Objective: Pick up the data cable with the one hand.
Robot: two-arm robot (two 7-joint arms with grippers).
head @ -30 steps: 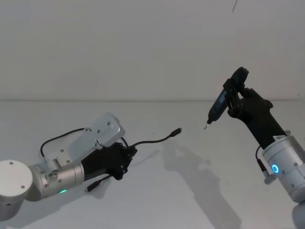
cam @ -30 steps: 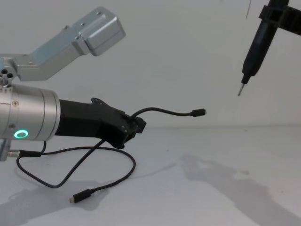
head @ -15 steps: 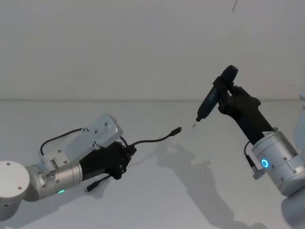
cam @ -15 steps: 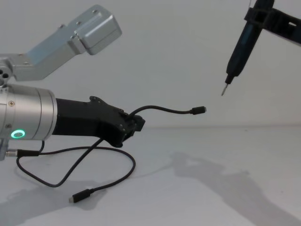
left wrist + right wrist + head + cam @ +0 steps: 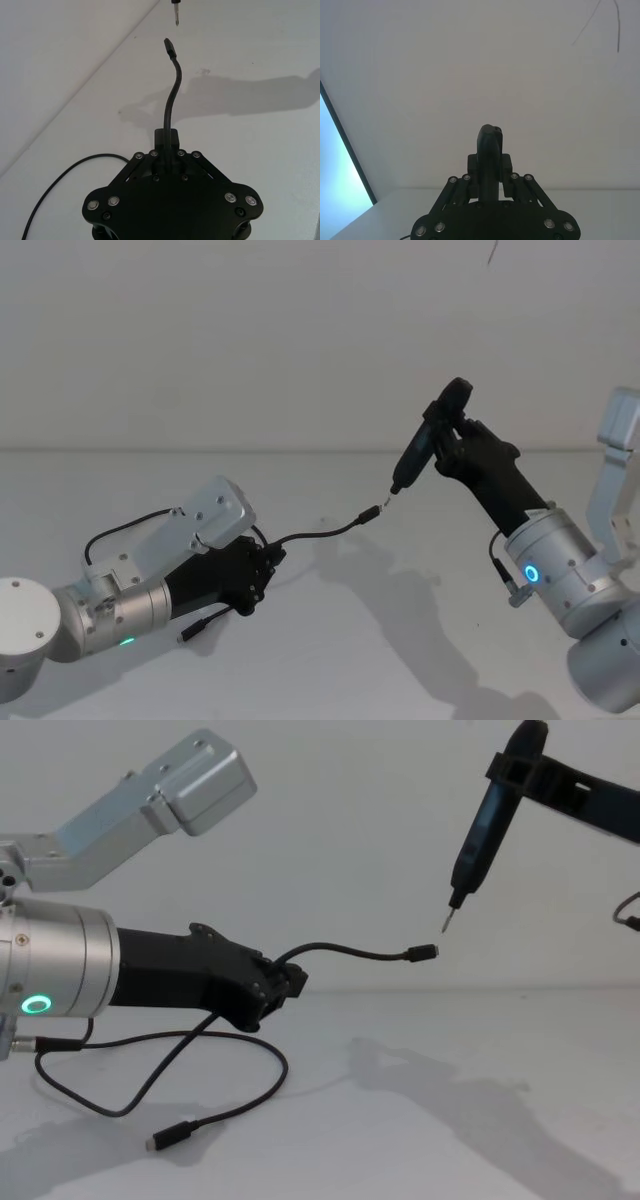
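Your left arm lies low and nearly level across the left of the table (image 5: 400,640). Its thick brushed-silver cylinder carries a glowing green ring (image 5: 38,1005), and past that comes the black angular left gripper (image 5: 268,562), pointing forward and to the right. Its two fingers are clamped shut on the data cable (image 5: 320,534), and in the left wrist view you can see the cord pinched between the fingertips (image 5: 166,137). The cable is a thin, matte black, flexible cord. From the grip a short length arches up and forward through the air, clear of the table, and ends in a small slim plug (image 5: 424,955). Behind the grip the cord sags below the arm in loose loops onto the smooth white tabletop, where the second plug (image 5: 168,1140) lies flat. Your right arm reaches in from the right and is raised well above the table. The right gripper (image 5: 455,435) is closed around a slender dark pen-like tool (image 5: 483,815), which slants down and to the left. Its fine metal tip (image 5: 175,15) hangs just beside the raised plug, and a small gap is visible between them in the left wrist view. A plain pale wall is behind.
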